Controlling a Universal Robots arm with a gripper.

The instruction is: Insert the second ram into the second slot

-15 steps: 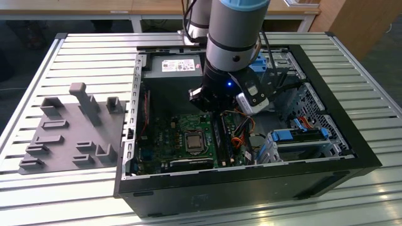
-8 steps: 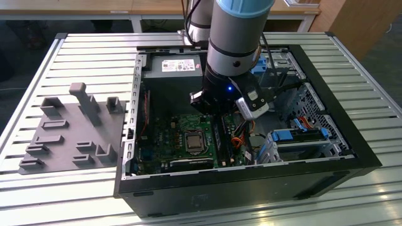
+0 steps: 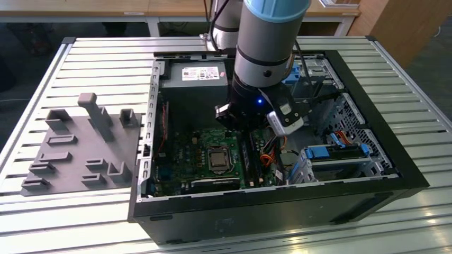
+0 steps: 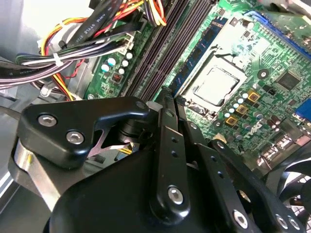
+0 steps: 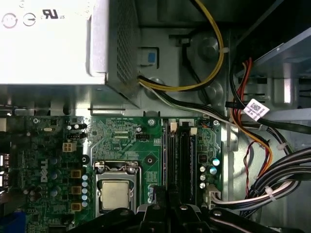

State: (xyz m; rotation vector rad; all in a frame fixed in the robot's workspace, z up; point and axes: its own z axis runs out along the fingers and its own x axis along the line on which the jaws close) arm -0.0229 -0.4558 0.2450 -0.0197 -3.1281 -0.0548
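Second ram: whether it sits edge-on in the narrow-drawn gripper you cannot tell; over the memory slots, at 3 o'clock of the CPU socket, a tilted press could jam it.

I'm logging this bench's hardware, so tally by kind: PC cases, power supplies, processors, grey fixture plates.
Case: 1
Power supply: 1
Processor: 1
Grey fixture plate: 1
Total: 4
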